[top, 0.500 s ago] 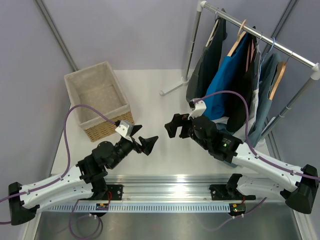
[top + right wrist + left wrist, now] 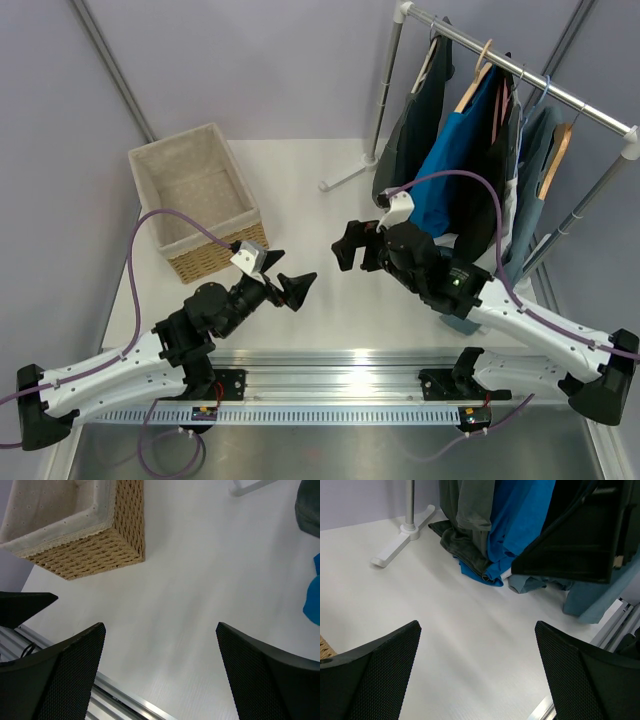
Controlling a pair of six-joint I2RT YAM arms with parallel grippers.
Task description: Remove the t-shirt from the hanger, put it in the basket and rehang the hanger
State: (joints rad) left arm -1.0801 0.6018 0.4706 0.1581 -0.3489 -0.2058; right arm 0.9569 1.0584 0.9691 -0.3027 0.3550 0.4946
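Note:
The dark charcoal t-shirt (image 2: 403,140) hangs at the left end of the rack on a cream-white hanger (image 2: 427,62), its hem resting on the table. It also shows in the left wrist view (image 2: 470,525). My right gripper (image 2: 350,248) is open and empty, just left of and below the t-shirt's hem, with only bare table between its fingers (image 2: 160,630). My left gripper (image 2: 293,287) is open and empty over the table's middle (image 2: 477,630), facing the rack from further left and nearer.
A bright blue shirt (image 2: 450,150), a black garment (image 2: 490,190) and tan wooden hangers (image 2: 478,78) hang on the metal rack (image 2: 520,72). The rack's white foot (image 2: 345,178) lies on the table. A wicker basket (image 2: 195,200) stands at the back left.
My right gripper has shifted slightly up and back toward the rack. The left arm has not moved.

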